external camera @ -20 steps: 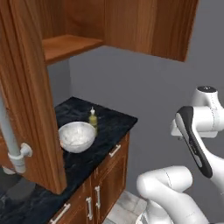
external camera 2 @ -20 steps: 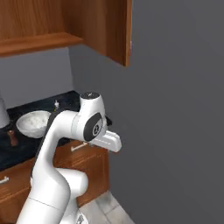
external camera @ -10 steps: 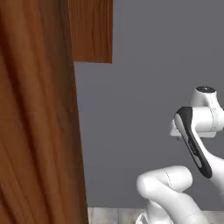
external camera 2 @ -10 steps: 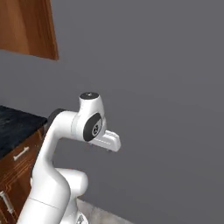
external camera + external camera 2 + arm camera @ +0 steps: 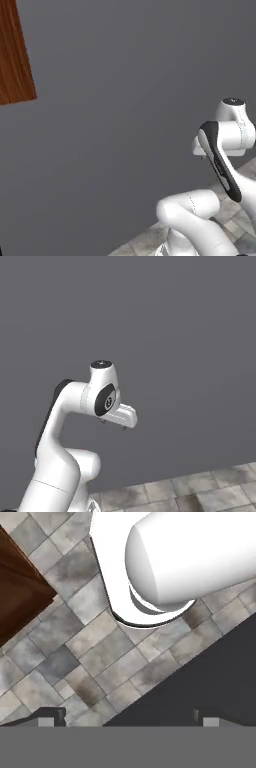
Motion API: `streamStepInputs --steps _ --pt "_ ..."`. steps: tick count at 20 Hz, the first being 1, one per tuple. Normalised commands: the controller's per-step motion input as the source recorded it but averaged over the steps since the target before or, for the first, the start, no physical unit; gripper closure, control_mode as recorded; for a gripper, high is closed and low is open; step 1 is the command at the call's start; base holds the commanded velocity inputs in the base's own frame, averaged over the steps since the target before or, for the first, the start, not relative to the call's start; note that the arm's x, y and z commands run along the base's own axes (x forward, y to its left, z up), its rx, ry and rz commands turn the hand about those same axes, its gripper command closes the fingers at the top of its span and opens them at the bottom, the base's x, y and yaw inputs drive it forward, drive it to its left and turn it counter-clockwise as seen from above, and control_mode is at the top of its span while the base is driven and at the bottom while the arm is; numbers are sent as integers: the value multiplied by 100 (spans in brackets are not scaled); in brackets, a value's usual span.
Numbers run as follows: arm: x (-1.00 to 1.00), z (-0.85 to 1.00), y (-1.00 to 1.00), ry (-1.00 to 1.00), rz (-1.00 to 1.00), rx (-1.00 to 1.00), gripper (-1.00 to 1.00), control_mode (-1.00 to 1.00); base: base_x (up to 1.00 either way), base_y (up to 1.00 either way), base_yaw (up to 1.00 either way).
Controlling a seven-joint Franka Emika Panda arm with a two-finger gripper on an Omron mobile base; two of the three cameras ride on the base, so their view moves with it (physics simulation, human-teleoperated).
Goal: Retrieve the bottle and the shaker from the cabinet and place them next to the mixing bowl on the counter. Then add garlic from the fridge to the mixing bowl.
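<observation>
Gripper (image 5: 125, 716) hangs open, apparently empty, over tiled floor (image 5: 95, 652).

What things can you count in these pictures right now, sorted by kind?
Brown wooden cabinet panel: 1
Grey wall: 1
Tiled floor: 1
Open gripper, holding nothing: 1
Total: 4

A wall (image 5: 125, 125) stands ahead of the arm (image 5: 65, 456), with a cabinet panel (image 5: 15, 50) at its upper left in the left base view. Below lies the tiled floor (image 5: 200, 491). In the hand view, the floor (image 5: 100, 642) lies beneath the end effector (image 5: 127, 717), a cabinet side (image 5: 20, 597) at left.
</observation>
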Motion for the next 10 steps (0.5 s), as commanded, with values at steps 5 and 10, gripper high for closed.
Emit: streamStepInputs --steps 5,10 --pt "0 0 0 0 0 0 -100 100 0 -1 -98" --pt "0 0 0 0 0 0 -100 100 0 -1 -98"
